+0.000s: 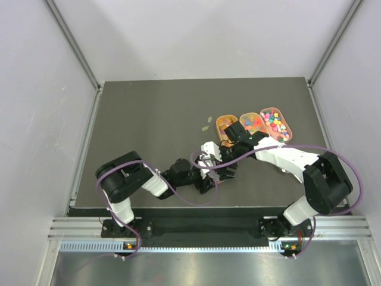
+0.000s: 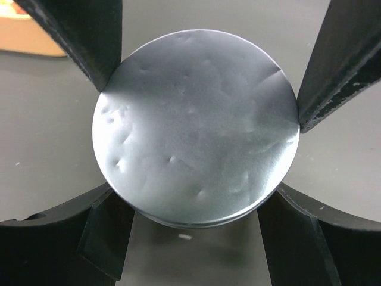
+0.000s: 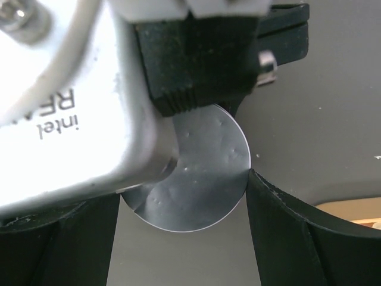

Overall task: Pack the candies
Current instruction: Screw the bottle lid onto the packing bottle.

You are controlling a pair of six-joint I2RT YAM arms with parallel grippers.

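Left gripper (image 2: 199, 89) is clamped across the one round lidded dish (image 2: 196, 143), a finger on each side of its dimpled silvery top. Right gripper (image 3: 184, 208) straddles that same dish, pinching or just flanking I can't tell. Beyond them, candies (image 1: 275, 124) sit in three orange oval trays (image 1: 226, 116), long axes running away from the arms, with two greenish strays (image 1: 208, 120) left of them: bright pink, blue and yellow bits, too small to show a heading.

we see the candies (image 1: 275, 124) as tiny bright pieces, pink, blue, green, yellow and amber, heaped in 3 orange trays (image 1: 274, 108) at the table's 1 o'clock; 2 pale green pieces (image 1: 209, 119) lie loose at the trays' 9 o'clock.
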